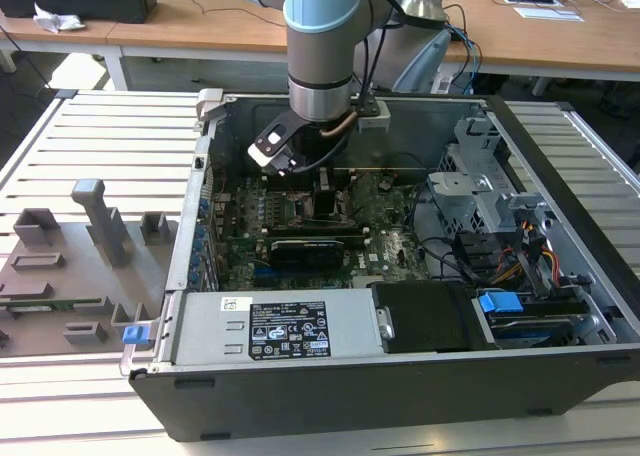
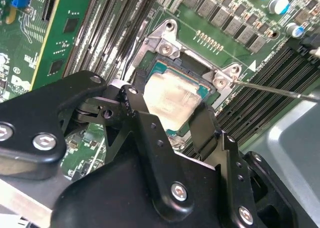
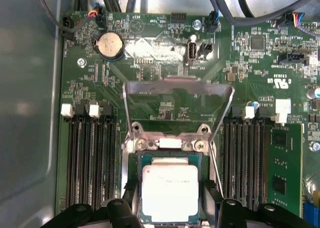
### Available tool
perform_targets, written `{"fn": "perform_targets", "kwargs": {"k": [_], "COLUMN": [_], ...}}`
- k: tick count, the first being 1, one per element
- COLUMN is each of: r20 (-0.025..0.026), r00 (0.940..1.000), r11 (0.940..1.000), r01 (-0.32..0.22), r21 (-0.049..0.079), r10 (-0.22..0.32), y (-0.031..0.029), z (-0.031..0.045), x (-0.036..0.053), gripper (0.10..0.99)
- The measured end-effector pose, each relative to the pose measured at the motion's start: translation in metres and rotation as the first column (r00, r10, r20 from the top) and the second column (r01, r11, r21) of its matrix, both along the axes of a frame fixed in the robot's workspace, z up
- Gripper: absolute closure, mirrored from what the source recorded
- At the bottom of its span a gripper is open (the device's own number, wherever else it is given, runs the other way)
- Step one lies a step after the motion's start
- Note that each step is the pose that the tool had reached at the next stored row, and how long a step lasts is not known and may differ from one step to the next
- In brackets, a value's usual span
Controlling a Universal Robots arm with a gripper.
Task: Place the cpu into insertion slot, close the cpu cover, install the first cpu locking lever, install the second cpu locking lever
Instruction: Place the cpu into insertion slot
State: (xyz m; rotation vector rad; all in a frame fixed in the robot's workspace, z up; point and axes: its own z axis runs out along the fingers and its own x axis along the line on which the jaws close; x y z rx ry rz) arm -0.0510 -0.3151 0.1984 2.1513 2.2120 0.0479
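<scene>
Where the cpu (image 3: 170, 193) lies: flat inside the insertion slot (image 3: 134, 178), silver top up and edges square with the socket walls. It sits so level that you can take the placing as done.
Gripper (image 3: 175, 208): it hangs directly over the chip with one finger on either side. In the first wrist view you see a sliver of socket between each finger and the chip, so I read the claw as released, straddling rather than grasping.
Why so close: a thin square chip has to go down without tilting onto the contacts, which is likely why the jaws flank it this tightly.
Cpu cover (image 3: 177, 84): swung up on its hinge and standing clear of the socket. It has to stand open for the chip to go in.
Locking lever (image 2: 270, 89): a thin rod sticking out past the socket corner, unlatched, which leaves the cover free.
Memory slots (image 3: 90, 158): long rows on both sides of the socket, apart from the gripper.
Computer case (image 1: 400, 386): it lies on its side with the panel off, so the arm (image 1: 320, 36) can reach straight down.
</scene>
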Motion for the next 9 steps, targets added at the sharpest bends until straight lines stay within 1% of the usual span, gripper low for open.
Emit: {"fn": "perform_targets", "kwargs": {"k": [2,6,9], "r20": [0.0000,0.0001,0.0000], "r00": [1.0000,1.0000,1.0000], "r11": [1.0000,0.9999,0.9999], "r01": [0.000,0.000,0.000], "r21": [0.004,0.011,0.013], "r10": [0.000,0.000,0.000], "y": [0.0001,0.0005,0.0007], "z": [0.0000,-0.0001,-0.0001], "x": [-0.0025,-0.0043,-0.0050], "gripper": [0.471,0.471,0.471]}}
